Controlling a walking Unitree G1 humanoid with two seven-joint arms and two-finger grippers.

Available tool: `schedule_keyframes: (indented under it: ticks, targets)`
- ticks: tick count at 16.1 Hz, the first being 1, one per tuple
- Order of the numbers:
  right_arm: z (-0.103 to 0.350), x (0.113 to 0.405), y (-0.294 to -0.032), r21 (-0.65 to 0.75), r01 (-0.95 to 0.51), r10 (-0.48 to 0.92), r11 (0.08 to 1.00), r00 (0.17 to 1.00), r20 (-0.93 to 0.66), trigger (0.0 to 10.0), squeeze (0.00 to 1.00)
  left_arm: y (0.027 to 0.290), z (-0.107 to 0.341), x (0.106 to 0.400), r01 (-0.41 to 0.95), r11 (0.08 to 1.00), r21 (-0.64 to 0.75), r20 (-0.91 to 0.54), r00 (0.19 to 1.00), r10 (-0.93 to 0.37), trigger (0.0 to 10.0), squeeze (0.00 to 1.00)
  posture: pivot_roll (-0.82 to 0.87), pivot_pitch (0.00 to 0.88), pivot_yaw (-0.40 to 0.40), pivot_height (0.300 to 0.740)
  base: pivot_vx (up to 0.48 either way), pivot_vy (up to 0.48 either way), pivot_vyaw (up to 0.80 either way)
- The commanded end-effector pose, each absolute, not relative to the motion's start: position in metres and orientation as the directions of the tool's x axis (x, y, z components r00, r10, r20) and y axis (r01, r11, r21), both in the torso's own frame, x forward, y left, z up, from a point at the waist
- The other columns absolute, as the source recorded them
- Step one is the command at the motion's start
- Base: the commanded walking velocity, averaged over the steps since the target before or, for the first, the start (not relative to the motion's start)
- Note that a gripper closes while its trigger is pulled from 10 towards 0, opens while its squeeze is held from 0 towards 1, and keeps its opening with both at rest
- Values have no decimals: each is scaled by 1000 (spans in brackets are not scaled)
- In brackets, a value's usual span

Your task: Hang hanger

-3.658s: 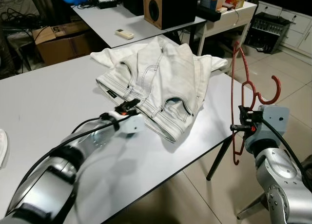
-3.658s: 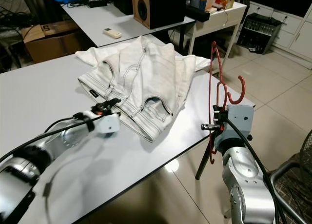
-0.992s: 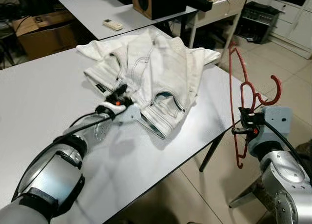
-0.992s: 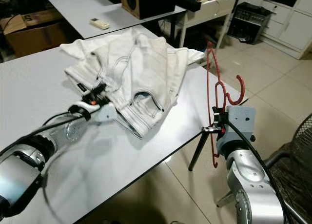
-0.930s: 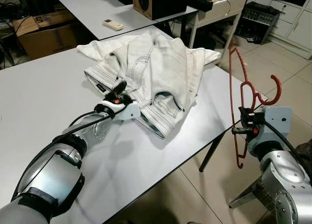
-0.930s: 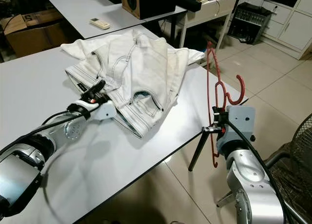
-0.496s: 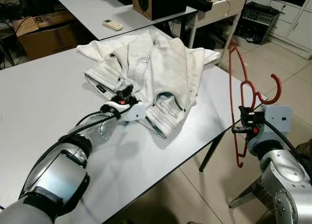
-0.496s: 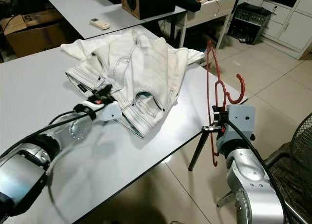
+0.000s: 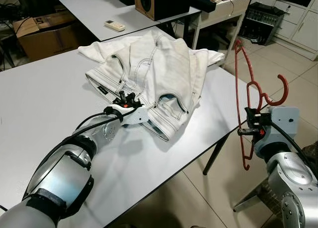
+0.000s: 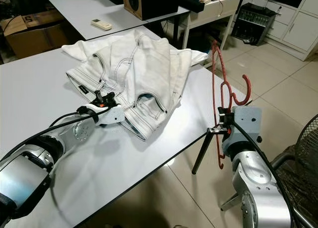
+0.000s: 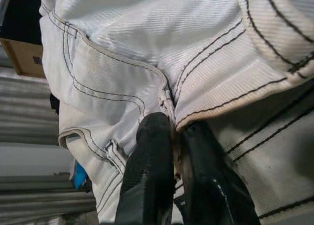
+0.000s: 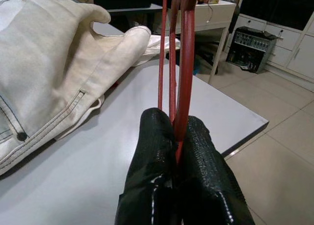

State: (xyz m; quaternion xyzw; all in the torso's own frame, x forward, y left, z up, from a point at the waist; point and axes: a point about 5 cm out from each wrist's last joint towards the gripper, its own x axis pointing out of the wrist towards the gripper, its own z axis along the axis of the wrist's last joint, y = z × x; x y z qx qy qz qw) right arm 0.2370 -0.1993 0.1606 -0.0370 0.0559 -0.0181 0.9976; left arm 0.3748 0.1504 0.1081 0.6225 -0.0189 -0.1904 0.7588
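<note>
Red hanger (image 9: 247, 96) being pinched upright in right gripper (image 12: 174, 137) off tabletop (image 9: 44, 94) edge; left gripper (image 11: 171, 137) jaws nipping jeans (image 9: 159, 74) waistband, probably readying both for threading.

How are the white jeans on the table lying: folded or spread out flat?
Folded. The white jeans lie doubled in layers on the table, waistband edges stacked near the left hand, which is pinching the fabric.
</note>
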Motion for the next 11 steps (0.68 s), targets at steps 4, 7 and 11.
schedule_keyframes:
  ticks: [4,7,11]
  targets:
    - [166,239,-200,-100,12,-20,995,996,-83,10000,0,146,127,383,238,258,936,-148,934,-324,0,0,-340,26,49,727,0,0,0]
    - [179,239,-191,-119,-163,163,979,987,-11,10000,0,138,165,396,208,377,903,-57,926,-374,0,0,-317,0,68,727,0,0,0]
    - [176,238,-194,-140,-248,249,959,969,-10,10000,0,130,243,413,119,568,815,143,908,-395,0,0,-256,0,76,727,0,0,0]
